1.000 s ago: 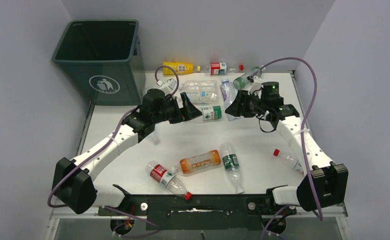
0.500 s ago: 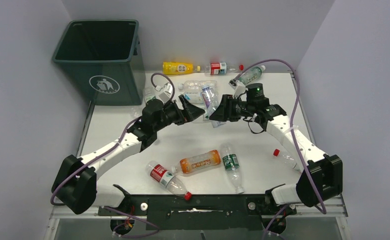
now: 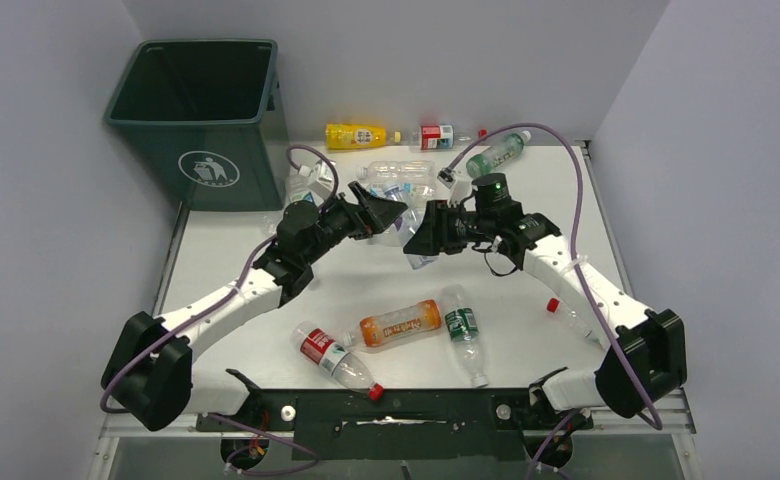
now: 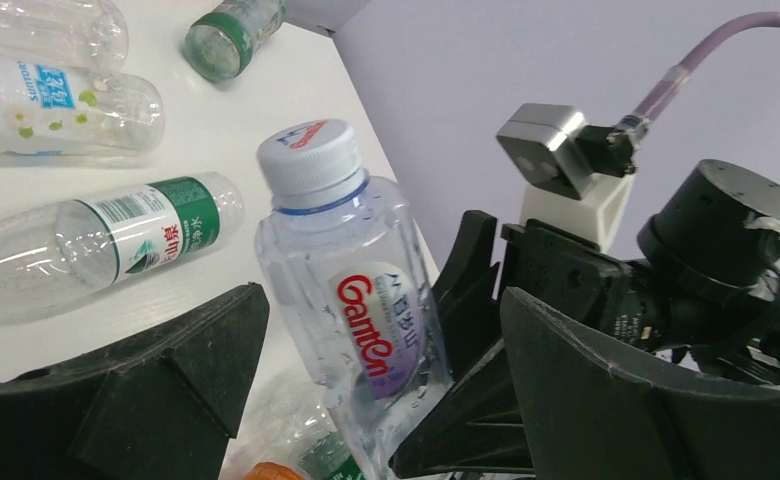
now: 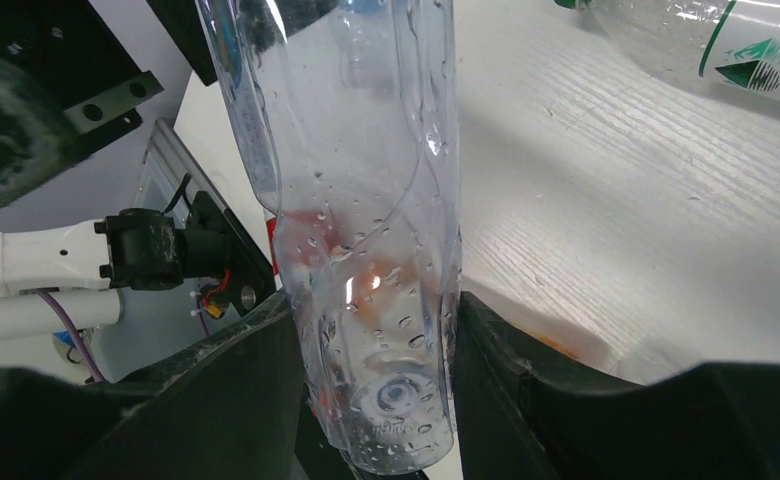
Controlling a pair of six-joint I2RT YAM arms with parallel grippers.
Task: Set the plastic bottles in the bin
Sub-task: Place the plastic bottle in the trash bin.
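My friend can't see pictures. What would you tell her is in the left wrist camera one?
A clear bottle with a white cap and red lettering is gripped near its bottom by the right gripper, and it sits between the open black fingers of the left gripper. Behind it, a green-labelled bottle and a white-labelled bottle lie on the white table.

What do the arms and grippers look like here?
The left arm and right arm have white links, black joints and bases. The left gripper and right gripper carry wide black wedge fingers. Purple cables loop along both. The right arm bears a green light.
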